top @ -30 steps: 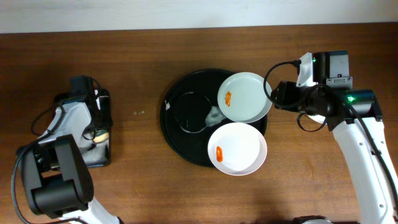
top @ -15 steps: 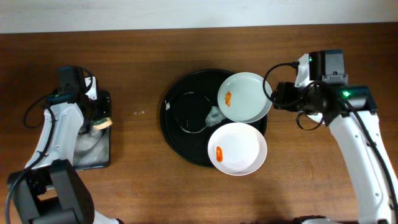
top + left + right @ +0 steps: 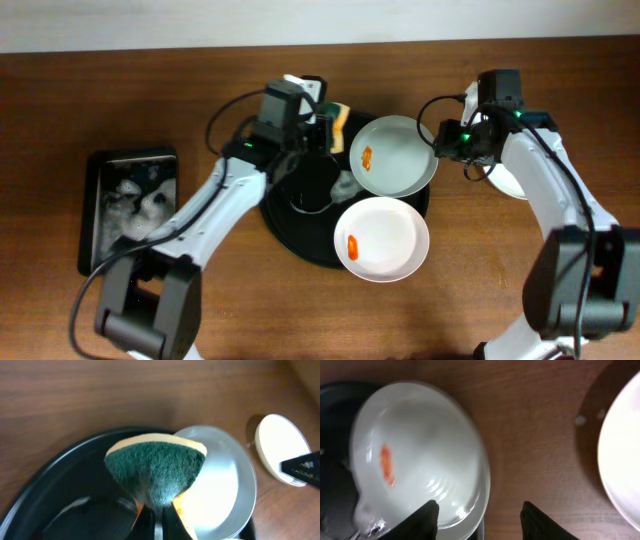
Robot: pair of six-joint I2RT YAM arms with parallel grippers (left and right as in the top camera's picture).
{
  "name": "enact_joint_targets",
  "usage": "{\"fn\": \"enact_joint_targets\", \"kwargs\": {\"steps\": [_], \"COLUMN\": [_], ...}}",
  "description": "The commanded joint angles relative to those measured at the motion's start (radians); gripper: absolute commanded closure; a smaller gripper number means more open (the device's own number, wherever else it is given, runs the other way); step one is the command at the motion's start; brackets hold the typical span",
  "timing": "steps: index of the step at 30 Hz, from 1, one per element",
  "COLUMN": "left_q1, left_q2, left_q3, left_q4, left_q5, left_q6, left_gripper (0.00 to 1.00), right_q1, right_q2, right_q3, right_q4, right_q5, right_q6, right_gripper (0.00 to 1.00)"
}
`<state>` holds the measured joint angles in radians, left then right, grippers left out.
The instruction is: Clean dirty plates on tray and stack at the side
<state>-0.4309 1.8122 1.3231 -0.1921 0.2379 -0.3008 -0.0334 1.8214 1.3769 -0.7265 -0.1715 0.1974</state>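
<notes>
Just left of smeared plate (image 3: 393,158), left tool (image 3: 159,510) clamps sponge (image 3: 156,465); right tool (image 3: 479,512) spread at its rim

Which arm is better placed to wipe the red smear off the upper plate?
Left. The left gripper is shut on the sponge, right beside the upper plate and near its smear. The right gripper is open at that plate's opposite rim, with no sponge.

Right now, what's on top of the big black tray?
An upper plate and a lower plate, both with orange smears, and a wet patch. The left end effector holds a sponge over the tray. Whatever lies under the plates is hidden.
</notes>
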Motion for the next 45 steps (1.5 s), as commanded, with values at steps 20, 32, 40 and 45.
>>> {"fn": "enact_joint_targets", "kwargs": {"steps": [20,32,40,45], "left_q1": [-0.175,-0.161,-0.162,-0.16], "left_q2": [0.322,0.322,0.337,0.34], "left_q3": [0.011,0.011,0.011,0.06], "left_q4": [0.34,0.288,0.177,0.117], "left_q5": [0.072,0.053,-0.165,-0.289], "left_q6": [-0.222,-0.211,-0.042,0.069], "left_gripper": [1.0,1.0,1.0,1.0], "right_q1": [-0.016,0.035,0.085,0.1], "right_q2": [0.136,0.177,0.177,0.165], "right_q3": [0.005,0.005,0.005,0.005], "right_q4": [0.107,0.02,0.018,-0.002], "right_q5": [-0.087,-0.075,-0.047,0.0], "right_q6": [-0.037,-0.002,-0.002,-0.002], "right_gripper": [0.71,0.96,0.96,0.96]}}
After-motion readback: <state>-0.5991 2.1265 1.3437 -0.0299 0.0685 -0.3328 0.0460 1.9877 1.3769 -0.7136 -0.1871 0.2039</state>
